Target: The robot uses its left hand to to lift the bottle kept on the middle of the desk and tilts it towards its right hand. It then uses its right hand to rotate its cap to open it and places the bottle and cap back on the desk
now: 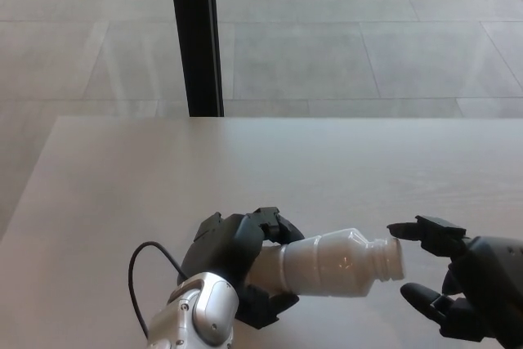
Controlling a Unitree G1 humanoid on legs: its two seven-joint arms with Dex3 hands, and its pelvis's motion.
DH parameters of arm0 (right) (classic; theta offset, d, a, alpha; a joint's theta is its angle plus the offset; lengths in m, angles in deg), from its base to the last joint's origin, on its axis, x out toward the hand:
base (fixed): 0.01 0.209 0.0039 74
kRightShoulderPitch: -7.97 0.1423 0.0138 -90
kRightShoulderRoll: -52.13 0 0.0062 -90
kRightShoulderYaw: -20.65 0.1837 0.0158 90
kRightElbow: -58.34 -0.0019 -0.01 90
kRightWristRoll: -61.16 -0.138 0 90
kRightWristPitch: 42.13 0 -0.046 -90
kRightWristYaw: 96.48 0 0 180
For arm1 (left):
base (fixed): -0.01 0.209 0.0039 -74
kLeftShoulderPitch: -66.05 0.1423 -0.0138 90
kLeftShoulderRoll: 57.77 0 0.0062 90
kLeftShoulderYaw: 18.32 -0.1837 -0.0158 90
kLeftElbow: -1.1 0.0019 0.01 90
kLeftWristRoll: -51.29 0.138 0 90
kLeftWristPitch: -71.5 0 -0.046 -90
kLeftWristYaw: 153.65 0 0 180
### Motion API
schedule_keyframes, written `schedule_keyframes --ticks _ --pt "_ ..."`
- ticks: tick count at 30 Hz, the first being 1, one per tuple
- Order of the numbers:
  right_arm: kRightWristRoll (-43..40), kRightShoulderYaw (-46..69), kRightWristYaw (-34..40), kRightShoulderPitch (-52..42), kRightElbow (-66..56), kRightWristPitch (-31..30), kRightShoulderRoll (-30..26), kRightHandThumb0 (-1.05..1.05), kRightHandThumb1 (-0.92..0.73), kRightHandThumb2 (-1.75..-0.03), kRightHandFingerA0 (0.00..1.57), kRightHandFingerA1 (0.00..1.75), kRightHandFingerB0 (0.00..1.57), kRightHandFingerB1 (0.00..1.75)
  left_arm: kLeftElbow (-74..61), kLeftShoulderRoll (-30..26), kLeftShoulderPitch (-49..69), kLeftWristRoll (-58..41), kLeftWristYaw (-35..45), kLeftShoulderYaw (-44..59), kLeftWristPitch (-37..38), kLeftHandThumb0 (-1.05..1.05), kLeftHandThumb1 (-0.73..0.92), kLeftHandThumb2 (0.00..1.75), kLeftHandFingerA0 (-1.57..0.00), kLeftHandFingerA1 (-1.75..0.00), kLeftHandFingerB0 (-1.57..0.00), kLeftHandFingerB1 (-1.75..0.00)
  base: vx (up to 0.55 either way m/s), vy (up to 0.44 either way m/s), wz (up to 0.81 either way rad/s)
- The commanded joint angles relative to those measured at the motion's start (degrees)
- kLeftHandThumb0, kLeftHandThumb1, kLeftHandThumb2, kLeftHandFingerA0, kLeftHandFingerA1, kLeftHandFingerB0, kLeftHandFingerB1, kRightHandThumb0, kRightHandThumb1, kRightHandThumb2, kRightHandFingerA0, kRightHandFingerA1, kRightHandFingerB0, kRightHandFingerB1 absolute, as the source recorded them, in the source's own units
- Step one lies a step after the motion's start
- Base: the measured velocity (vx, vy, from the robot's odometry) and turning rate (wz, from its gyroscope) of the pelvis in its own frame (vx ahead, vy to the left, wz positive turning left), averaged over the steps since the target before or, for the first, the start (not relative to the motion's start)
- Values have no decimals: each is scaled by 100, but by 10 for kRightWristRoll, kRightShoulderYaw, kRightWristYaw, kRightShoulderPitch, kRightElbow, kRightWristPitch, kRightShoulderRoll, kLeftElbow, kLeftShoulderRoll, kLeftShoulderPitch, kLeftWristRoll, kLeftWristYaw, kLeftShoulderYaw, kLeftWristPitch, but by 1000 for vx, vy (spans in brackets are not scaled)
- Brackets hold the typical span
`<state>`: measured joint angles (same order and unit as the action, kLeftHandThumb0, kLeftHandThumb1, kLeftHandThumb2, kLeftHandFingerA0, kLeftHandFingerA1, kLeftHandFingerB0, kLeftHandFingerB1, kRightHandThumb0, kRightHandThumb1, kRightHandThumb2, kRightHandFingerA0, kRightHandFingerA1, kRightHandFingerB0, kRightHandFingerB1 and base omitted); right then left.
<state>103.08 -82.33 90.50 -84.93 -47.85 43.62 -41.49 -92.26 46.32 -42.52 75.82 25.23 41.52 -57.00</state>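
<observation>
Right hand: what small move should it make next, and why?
Probably close the right hand on the neck end of the bottle to grip whatever cap is there. The left hand holds the bottle tilted toward it, and the open fingers sit just at the mouth.

The bottle [331,262] looks translucent glossy plastic, the desk [286,177] matt pale wood-grain, the left hand [241,263] matt black.

Clear plastic bottle [327,263] tilted sideways, capped mouth pointing right.
</observation>
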Motion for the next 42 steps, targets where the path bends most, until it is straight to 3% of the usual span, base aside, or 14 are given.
schedule_keyframes --ticks 1,2,4,5,17,19,20,27,31,36,37,38,40,42 --pt "-4 7 27 -1 6 37 6 -41 -67 -60 108 101 61 44 7 6 3 7 -2 7 17 -9 48 106 -112 -129 -90 -104 0 0 0" --pt "-4 7 27 -2 6 38 7 -42 -66 -60 107 101 60 44 6 7 3 7 -1 7 15 -3 55 107 -84 -169 -81 -120 0 0 0" --pt "-3 7 29 -2 8 43 9 -41 -66 -60 109 98 60 45 6 9 3 6 1 8 13 -9 47 107 -111 -130 -90 -105 0 0 0" --pt "-1 3 32 -3 11 52 9 -41 -66 -60 110 103 63 44 6 9 4 8 0 6 16 -3 55 104 -84 -163 -82 -101 0 0 0" --pt "-10 8 38 -8 18 69 20 -35 -68 -60 110 128 68 48 9 5 11 15 -10 6 43 -7 54 91 -83 -146 -77 -83 0 0 0" --pt "1 7 39 -7 18 68 16 -34 -64 -67 101 162 83 69 12 15 12 9 -10 14 37 -5 49 113 -85 -163 -82 -114 0 0 0" --pt "2 8 42 -5 20 76 11 -35 -44 -94 129 137 83 80 12 11 11 14 -10 10 40 -6 50 107 -85 -152 -81 -93 0 0 0" --pt "5 16 73 -6 38 114 1 -28 -48 -90 105 165 93 93 16 15 18 18 -11 14 48 -4 47 116 -86 -165 -81 -122 0 0 0" --pt "18 19 129 -4 60 149 5 -19 -39 -118 100 175 86 158 11 18 23 19 -10 16 51 -7 52 103 -87 -146 -76 -82 0 0 0" --pt "26 20 189 2 89 201 2 -20 -41 -119 98 175 84 153 19 17 22 20 -7 15 57 -4 50 109 -87 -158 -82 -104 0 0 0" --pt "27 21 200 3 91 205 6 -22 -46 -110 100 175 89 142 19 15 22 22 -6 13 61 -7 47 106 -112 -127 -86 -97 0 0 0" --pt "28 22 214 5 96 215 7 -27 -42 -109 129 140 101 119 18 17 22 17 -4 16 60 -7 47 108 -113 -131 -91 -107 0 0 0" --pt "35 24 243 9 105 233 8 -30 -44 -106 128 138 101 117 17 21 23 16 -2 18 51 -4 53 107 -83 -157 -81 -95 0 0 0" --pt "46 23 268 16 115 244 7 -25 -50 -99 101 174 93 126 17 20 22 17 -2 18 52 -4 52 102 -84 -136 -74 -80 0 0 0"
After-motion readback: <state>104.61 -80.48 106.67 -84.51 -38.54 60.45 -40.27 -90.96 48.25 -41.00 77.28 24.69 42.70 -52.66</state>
